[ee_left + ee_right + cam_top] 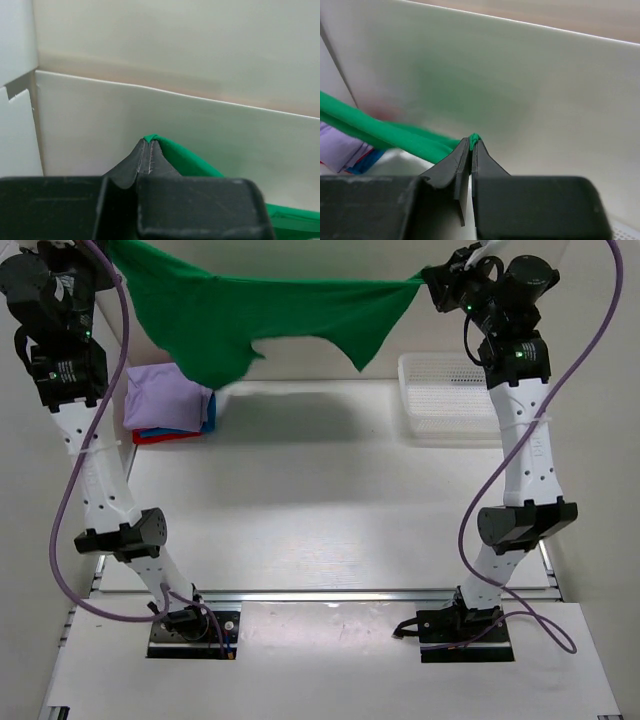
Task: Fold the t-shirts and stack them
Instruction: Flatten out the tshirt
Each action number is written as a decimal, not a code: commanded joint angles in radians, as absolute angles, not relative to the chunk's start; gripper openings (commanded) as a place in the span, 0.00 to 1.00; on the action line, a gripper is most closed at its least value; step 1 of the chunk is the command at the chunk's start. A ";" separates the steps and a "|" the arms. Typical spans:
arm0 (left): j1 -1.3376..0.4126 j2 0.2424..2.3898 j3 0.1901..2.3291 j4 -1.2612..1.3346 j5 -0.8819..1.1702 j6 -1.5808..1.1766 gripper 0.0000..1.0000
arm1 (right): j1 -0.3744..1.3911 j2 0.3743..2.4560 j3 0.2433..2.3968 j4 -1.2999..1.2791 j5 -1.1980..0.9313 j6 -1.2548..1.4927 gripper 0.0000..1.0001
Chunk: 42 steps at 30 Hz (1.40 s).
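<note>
T-shirt [250,320] of green cloth, taut between left pincer [148,149] and right pincer [472,146]

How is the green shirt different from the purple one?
The green t-shirt hangs in the air, pinched by the left gripper and right gripper; the lavender t-shirt lies atop the folded pile on the table. The green t-shirt is unfolded and stretched wide; the lavender t-shirt is folded small. Both are plain cloth.

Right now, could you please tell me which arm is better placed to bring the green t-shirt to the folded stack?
Left, probably: the left fingers pinch the green t-shirt nearest the folded stack, while the right fingers hold its other end by the basket.
</note>
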<state>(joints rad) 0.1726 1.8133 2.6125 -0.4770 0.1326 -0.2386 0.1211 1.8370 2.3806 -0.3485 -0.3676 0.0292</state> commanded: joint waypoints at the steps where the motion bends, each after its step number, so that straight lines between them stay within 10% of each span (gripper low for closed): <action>1: 0.118 1.744 2.540 -0.477 0.157 -0.220 0.00 | 0.100 1.781 2.289 -0.282 -0.359 0.008 0.00; 8: 0.011 1.561 1.981 -0.789 0.066 -0.213 0.00 | 0.081 1.534 1.612 -0.117 -0.394 0.032 0.00; 10: -0.051 1.293 1.480 -0.633 0.068 -0.280 0.00 | 0.089 1.474 1.429 -0.144 -0.381 0.055 0.00; 16: -0.187 0.820 0.973 -0.766 -0.047 -0.392 0.00 | 0.184 1.160 0.952 -0.274 -0.291 0.211 0.00; 29: -0.206 0.364 0.701 -1.172 0.006 -0.565 0.00 | 0.158 0.815 0.529 -0.623 -0.238 0.422 0.00; 42: -0.264 0.702 0.795 -0.799 -0.103 -0.522 0.00 | 0.078 0.873 0.583 -0.739 -0.267 0.410 0.00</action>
